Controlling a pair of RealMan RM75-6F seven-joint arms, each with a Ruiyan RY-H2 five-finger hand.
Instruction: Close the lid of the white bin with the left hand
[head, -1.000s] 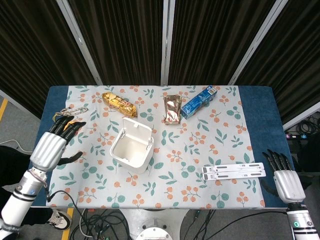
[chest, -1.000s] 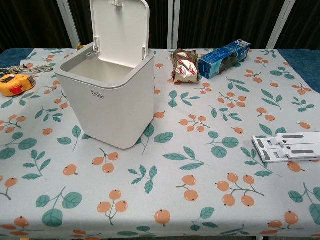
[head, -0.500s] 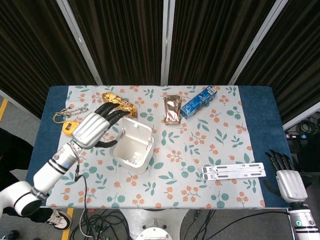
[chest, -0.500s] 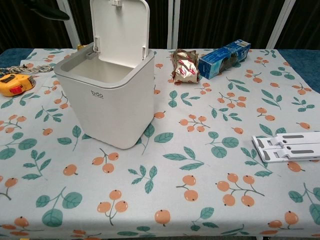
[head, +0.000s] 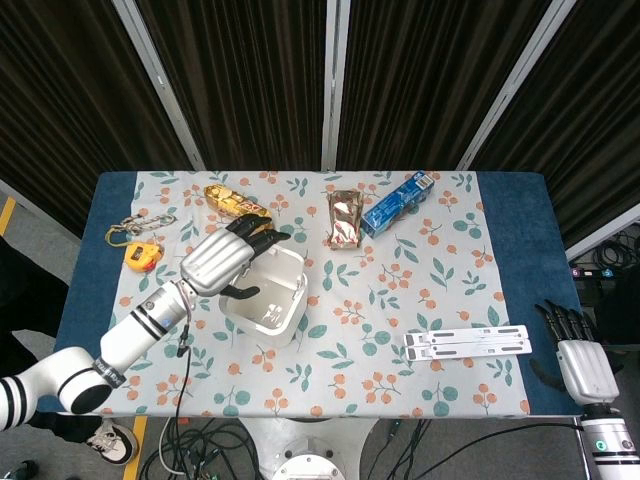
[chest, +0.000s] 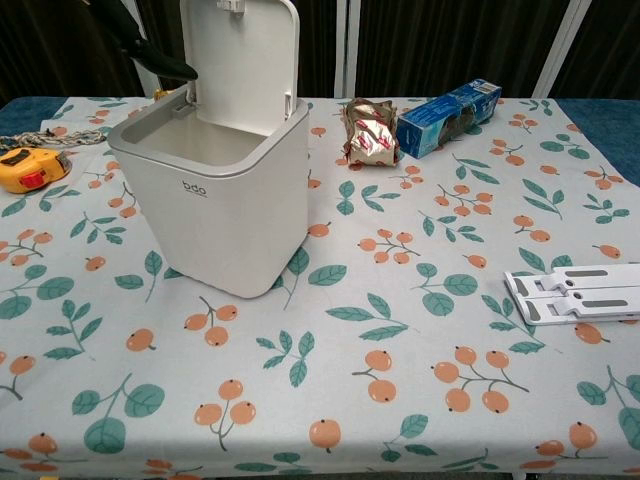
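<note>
The white bin (head: 268, 305) (chest: 221, 195) stands left of the table's middle with its lid (chest: 240, 60) raised upright at the far side. My left hand (head: 228, 262) hovers over the bin's left part, fingers spread and reaching toward the lid (head: 282, 257), holding nothing. In the chest view only its dark fingertips (chest: 150, 52) show, just left of the lid. My right hand (head: 580, 362) rests off the table's near right corner with fingers extended and nothing in it.
A gold packet (head: 232, 201), a bronze pouch (head: 344, 217) and a blue box (head: 397, 203) lie along the far side. An orange tape measure (head: 139, 254) with a chain sits at the far left. A white folding stand (head: 466, 342) lies near the front right.
My left arm has swung from the table's left edge rightward, bringing the hand over the bin beside the raised lid. The right hand has barely moved.
</note>
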